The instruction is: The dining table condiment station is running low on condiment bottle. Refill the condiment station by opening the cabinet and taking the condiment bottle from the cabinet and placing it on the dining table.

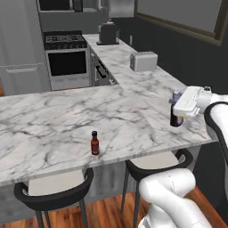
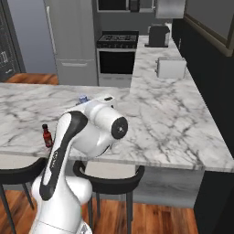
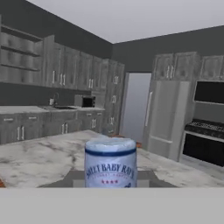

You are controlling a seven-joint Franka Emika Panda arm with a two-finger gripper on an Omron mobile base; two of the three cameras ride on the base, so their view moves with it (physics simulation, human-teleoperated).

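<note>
The dining table (image 1: 53, 120), a long white marble bench with grey veins, was the largest thing before us, and it joined at a corner the marble counter (image 1: 133, 75) that carried the toaster (image 1: 143, 61) and led back to the stove (image 1: 66, 60). Two black stools (image 1: 53, 189) stood under the near edge of the bench. We judged that the arm reached over the right end of the bench because this was the place where the bottle should go. The hand (image 1: 178, 107) was at the condiment bottle (image 1: 176, 116) near that end, well apart from the small red-brown bottle (image 1: 95, 143) that stood close to the near edge. The hand covered the neck and upper part of the condiment bottle, so it seemed to pinch it there, but the fingers were hidden. The bottle stood upright, its long axis vertical, its dark base well above the marble and its pale cap (image 3: 110, 145) pointing up toward the hand camera. The label text under the cap read level in the hand view.
</note>
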